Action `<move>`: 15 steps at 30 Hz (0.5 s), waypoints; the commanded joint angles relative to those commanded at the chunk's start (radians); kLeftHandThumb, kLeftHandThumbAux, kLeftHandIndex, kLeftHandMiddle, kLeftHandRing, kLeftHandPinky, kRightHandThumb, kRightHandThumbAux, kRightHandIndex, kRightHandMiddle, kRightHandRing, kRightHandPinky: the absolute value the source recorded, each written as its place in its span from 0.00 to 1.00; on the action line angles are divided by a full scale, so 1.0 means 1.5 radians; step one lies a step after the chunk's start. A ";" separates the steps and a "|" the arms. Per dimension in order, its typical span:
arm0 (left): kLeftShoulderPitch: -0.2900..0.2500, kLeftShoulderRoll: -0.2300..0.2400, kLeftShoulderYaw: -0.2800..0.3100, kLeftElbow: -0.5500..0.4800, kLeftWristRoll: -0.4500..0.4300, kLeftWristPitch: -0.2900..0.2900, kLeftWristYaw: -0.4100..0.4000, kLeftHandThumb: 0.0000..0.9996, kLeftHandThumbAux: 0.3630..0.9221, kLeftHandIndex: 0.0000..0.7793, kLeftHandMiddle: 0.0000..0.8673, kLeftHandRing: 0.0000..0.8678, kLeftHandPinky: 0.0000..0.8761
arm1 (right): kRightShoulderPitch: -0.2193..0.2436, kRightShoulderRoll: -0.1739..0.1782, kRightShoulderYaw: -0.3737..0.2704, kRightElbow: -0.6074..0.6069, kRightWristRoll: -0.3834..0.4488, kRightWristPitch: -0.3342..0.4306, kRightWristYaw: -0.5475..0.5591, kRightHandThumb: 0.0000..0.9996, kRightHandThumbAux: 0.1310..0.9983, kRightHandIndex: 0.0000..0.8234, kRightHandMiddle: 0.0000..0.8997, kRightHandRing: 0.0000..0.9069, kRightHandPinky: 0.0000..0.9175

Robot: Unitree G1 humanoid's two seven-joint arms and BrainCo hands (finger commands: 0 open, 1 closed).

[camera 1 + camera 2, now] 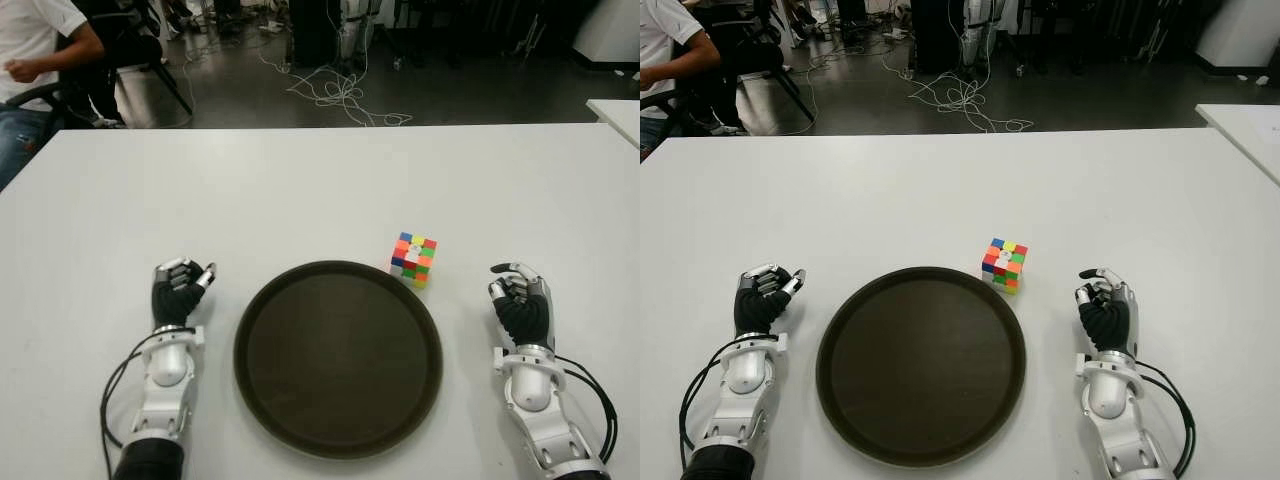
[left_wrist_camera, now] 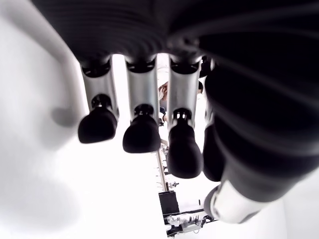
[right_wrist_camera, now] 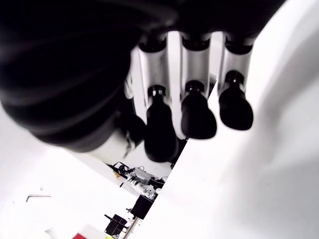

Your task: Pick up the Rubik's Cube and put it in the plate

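Observation:
The Rubik's Cube [image 1: 413,259] stands on the white table [image 1: 320,190], just off the far right rim of the round dark brown plate [image 1: 262,400]. Nothing lies in the plate. My right hand [image 1: 520,300] shows to the right of the cube and plate, fingers loosely curled and holding nothing. My left hand [image 1: 180,288] shows left of the plate, fingers relaxed, nothing in it. In the right wrist view the fingertips [image 3: 198,117] hang free over the table, and the cube does not show. The left wrist view shows bare fingertips [image 2: 142,134] too.
A person [image 1: 30,60] sits on a chair beyond the table's far left corner. Cables [image 1: 340,95] lie on the dark floor behind the table. Another white table's corner [image 1: 618,112] shows at the far right.

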 joint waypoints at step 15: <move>0.001 -0.006 0.001 -0.001 -0.003 0.002 0.001 0.34 0.81 0.85 0.90 0.92 0.89 | -0.007 -0.008 -0.003 -0.013 -0.002 -0.009 0.000 0.70 0.69 0.53 0.85 0.86 0.84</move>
